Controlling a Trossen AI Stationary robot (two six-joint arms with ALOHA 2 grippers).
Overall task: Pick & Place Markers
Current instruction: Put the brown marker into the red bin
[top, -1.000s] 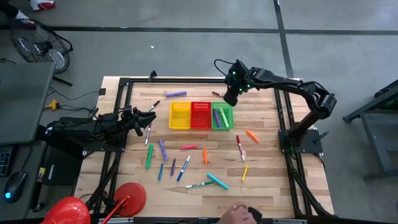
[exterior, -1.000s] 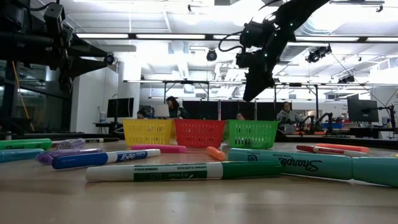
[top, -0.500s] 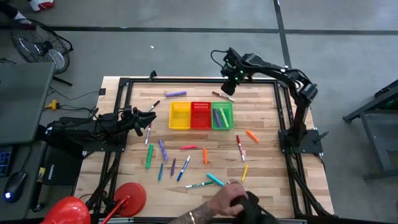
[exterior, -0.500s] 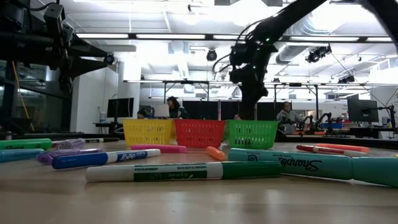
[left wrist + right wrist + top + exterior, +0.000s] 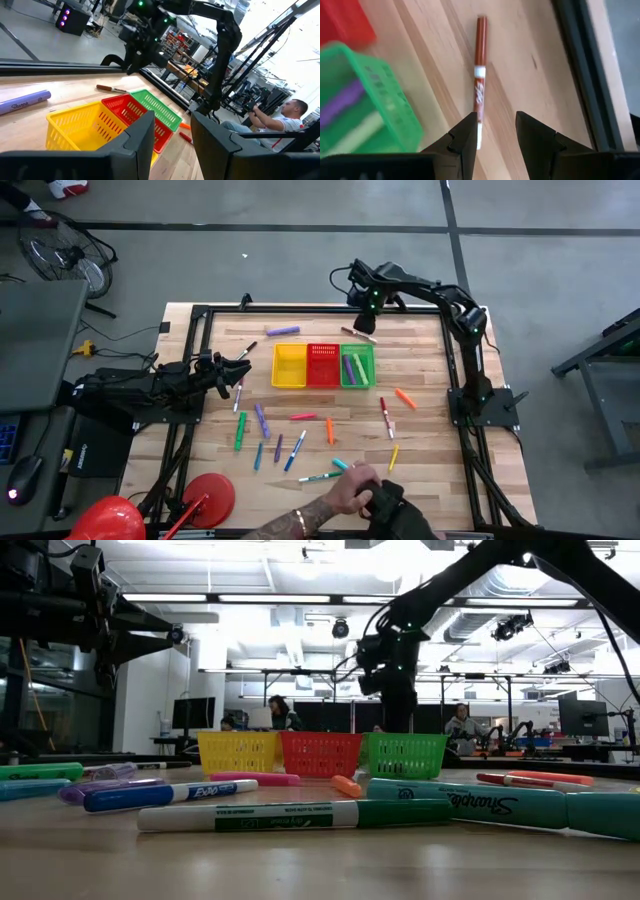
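Many coloured markers lie scattered on the wooden table, among them a purple one and an orange one. A brown-red marker lies flat near the table's far edge, beyond the green basket. My right gripper hangs open above it, pointing down, apart from it, above the marker's end that lies nearer the basket. In the high view this gripper shows at the far side. My left gripper waits open and level at the table's left, with nothing between its fingers.
A yellow basket, a red basket and the green basket stand in a row; the green one holds a purple and a light green marker. A person's hand reaches over the near edge among the markers there. A dark frame rail runs beside the brown-red marker.
My right gripper has gone from above the green basket toward the table's far edge and down, tipping until it points almost straight down over the brown-red marker. The person's hand has come farther in over the near edge.
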